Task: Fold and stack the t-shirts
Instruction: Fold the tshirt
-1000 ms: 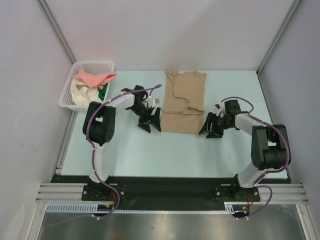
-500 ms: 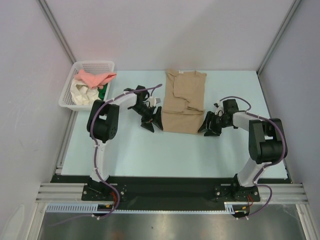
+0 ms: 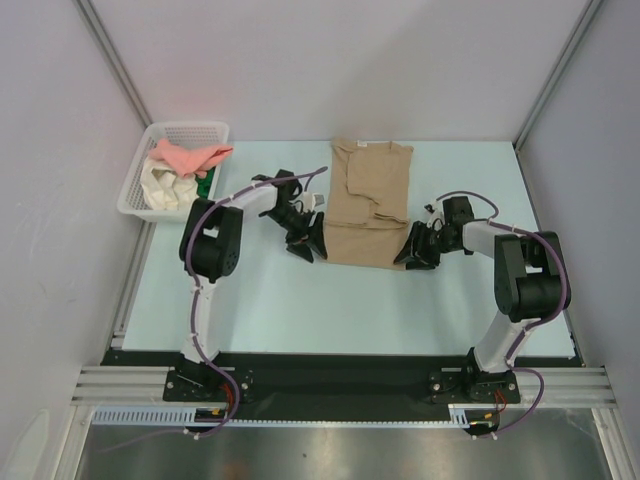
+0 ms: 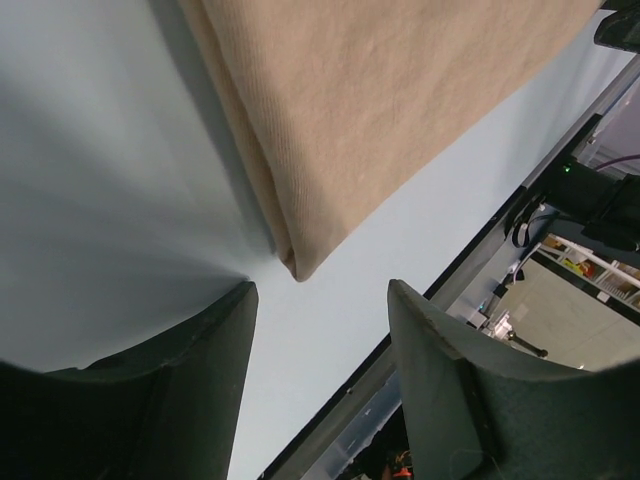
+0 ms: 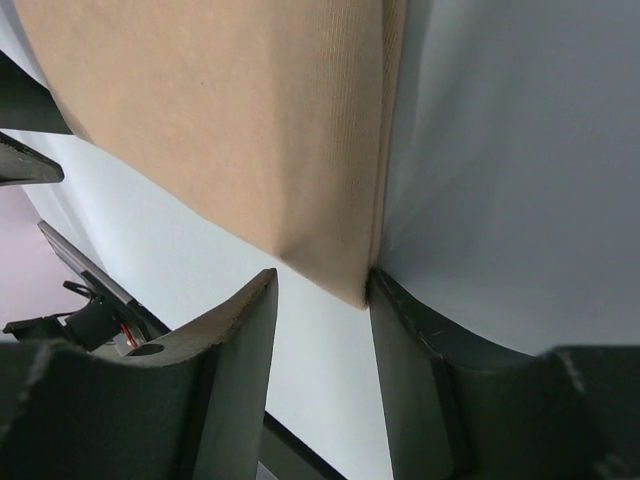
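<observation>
Two grey walls (image 3: 50, 200) flank the pale blue table (image 3: 250, 300). Between the left gripper (image 3: 308, 244) and right gripper (image 3: 413, 255), both released, the tan t-shirt (image 3: 368, 200) runs lengthwise away, collar farthest.

no readable text, label, brand, number or sign in any view; cloth, arms and table carry no legible markings; background clutter in left wrist view too blurred to read
</observation>
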`<action>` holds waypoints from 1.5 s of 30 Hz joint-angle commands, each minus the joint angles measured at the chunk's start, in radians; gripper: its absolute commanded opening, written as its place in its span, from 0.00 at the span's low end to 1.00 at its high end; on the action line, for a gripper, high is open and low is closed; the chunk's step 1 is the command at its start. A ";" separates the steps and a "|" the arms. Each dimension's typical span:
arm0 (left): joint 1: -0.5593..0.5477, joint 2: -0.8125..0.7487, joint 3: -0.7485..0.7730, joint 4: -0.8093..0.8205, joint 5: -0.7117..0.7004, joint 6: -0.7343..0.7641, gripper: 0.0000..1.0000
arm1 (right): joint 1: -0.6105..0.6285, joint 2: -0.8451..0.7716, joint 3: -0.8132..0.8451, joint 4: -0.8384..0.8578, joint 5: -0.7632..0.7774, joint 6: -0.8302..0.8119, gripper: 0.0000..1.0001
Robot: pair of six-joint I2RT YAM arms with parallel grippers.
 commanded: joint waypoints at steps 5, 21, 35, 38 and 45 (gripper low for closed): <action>-0.025 0.042 0.037 0.035 -0.049 0.022 0.57 | 0.008 0.027 0.013 -0.004 0.029 -0.005 0.47; -0.037 0.065 0.066 0.034 -0.032 0.045 0.29 | 0.006 0.027 -0.033 0.000 0.032 -0.009 0.41; -0.042 -0.100 0.029 0.009 -0.043 0.096 0.00 | 0.004 -0.118 -0.016 -0.081 -0.010 -0.048 0.00; -0.042 -0.171 -0.010 -0.006 -0.049 0.129 0.00 | 0.003 -0.190 -0.013 -0.136 -0.040 -0.049 0.00; -0.075 -0.332 -0.106 -0.018 -0.063 0.155 0.00 | 0.001 -0.332 -0.083 -0.214 -0.086 -0.034 0.00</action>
